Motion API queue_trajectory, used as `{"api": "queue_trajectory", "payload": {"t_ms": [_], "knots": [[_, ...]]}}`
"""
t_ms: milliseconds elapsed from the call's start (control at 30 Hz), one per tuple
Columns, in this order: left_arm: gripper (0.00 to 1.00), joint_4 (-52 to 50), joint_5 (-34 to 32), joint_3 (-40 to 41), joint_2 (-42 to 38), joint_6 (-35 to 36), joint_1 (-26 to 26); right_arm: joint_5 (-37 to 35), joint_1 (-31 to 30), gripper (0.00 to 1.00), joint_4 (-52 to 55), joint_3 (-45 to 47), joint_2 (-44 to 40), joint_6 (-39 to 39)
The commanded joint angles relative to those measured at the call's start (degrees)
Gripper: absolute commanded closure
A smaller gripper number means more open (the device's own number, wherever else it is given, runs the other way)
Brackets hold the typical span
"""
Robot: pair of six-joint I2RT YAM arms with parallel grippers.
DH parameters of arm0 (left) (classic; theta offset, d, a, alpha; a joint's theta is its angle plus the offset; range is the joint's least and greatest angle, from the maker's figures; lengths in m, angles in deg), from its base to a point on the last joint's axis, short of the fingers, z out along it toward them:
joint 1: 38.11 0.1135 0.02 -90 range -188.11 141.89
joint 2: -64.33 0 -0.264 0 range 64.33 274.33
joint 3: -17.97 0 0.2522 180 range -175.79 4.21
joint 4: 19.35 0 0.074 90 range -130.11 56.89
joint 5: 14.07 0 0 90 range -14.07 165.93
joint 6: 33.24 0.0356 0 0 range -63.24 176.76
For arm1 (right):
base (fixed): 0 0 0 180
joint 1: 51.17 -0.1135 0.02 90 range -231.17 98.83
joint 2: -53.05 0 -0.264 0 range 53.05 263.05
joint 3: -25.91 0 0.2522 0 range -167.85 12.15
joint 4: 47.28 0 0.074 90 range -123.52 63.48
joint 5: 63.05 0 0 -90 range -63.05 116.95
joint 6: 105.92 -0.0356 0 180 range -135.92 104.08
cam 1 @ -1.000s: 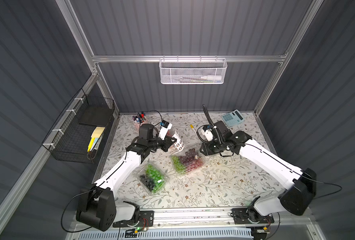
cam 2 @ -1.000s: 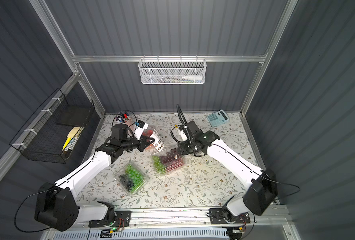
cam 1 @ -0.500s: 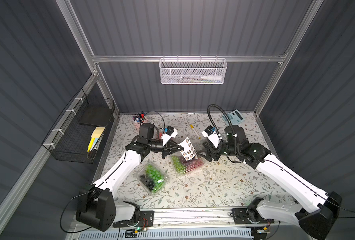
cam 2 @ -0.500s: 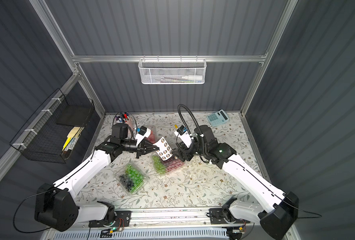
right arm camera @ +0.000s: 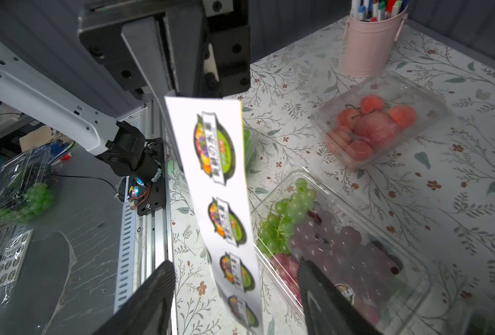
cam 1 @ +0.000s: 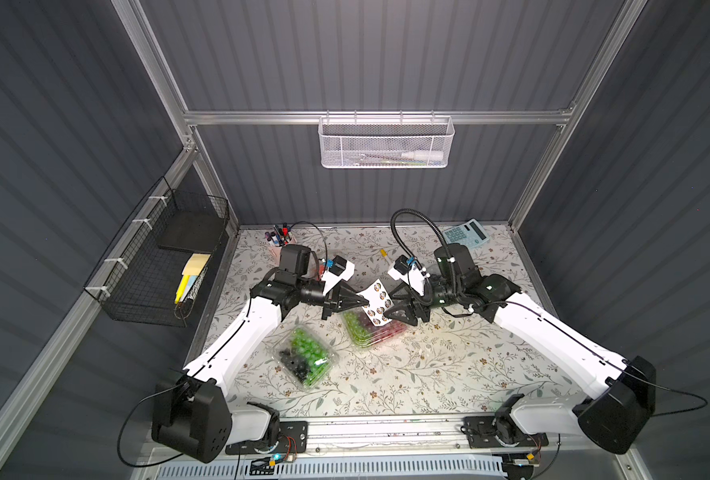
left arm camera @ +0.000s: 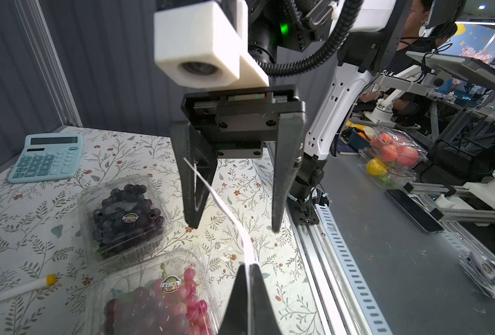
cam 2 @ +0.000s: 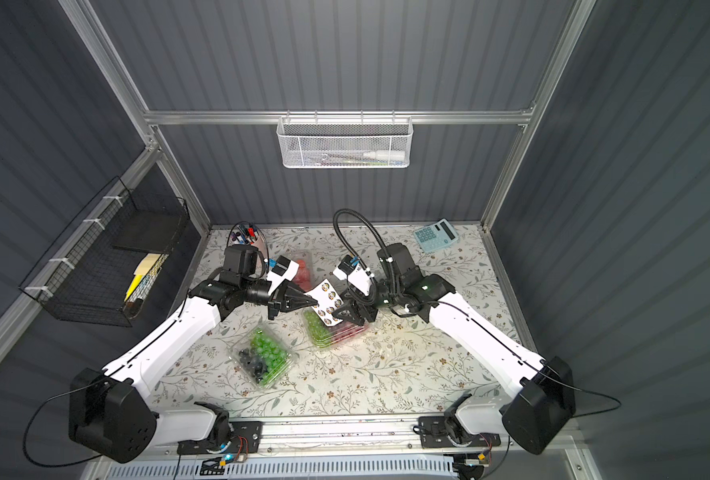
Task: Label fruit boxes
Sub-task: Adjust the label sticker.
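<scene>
My left gripper (cam 1: pixel 361 300) is shut on one end of the white sticker sheet (cam 1: pixel 376 301), holding it in the air above the green-and-red grapes box (cam 1: pixel 372 332). My right gripper (cam 1: pixel 395 307) faces it, open, its jaws on either side of the sheet's (right arm camera: pixel 220 188) free end without touching it. The left wrist view shows round labels on the blueberry box (left arm camera: pixel 124 214) and the green-and-red grapes box (left arm camera: pixel 159 298). The green-and-black grapes box (cam 1: pixel 305 361) lies nearer the front. The box of round red fruit sits behind my left wrist.
A blue calculator (cam 1: pixel 465 235) lies at the back right and a pink pen cup (cam 1: pixel 280 239) at the back left. A yellow-capped marker (left arm camera: pixel 17 288) lies behind the boxes. A black wire basket (cam 1: pixel 166 257) hangs on the left wall, a white mesh one (cam 1: pixel 386 143) at the back.
My left gripper carried the sheet toward the front, over the green-and-red grapes box. My right gripper left the boxes, turned to face the sheet and opened around its free end.
</scene>
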Motion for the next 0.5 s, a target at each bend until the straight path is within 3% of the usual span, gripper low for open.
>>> {"api": "queue_trajectory", "payload": {"t_ms": [0, 467], "knots": [[1.0, -2.2, 0.36, -1.81, -0.33, 1.8, -0.43, 4.62, 0.37, 0.37, 0.63, -1.69, -0.54, 1.72], [1.0, -2.16, -1.34, -1.56, -0.16, 1.54, -1.14, 8.14, 1.46, 0.85, 0.71, -0.99, -0.47, 1.74]]}}
